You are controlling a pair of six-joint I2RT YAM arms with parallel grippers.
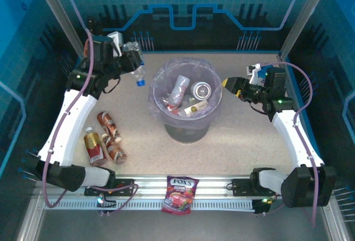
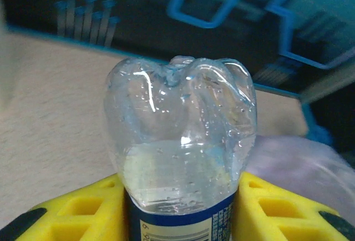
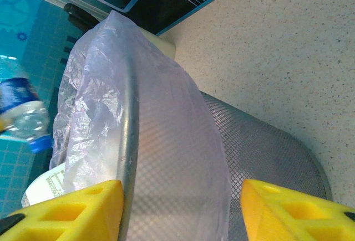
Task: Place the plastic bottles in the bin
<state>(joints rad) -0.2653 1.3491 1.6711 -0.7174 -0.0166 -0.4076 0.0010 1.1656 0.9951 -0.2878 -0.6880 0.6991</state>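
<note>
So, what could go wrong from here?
The left gripper holds the clear bottle beside the bin, not over it; released now, it would likely land on the table. The right gripper, open, straddles the bin's rim; moving off, it might snag the liner bag.

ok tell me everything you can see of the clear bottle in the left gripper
The clear bottle is thin transparent plastic with a lobed base, droplets clinging inside, a blue and white label round its middle and a blue cap. The left gripper clamps it at the label between yellow fingers, cap tilted downward, lifted just left of the bin, not yet over it.
</note>
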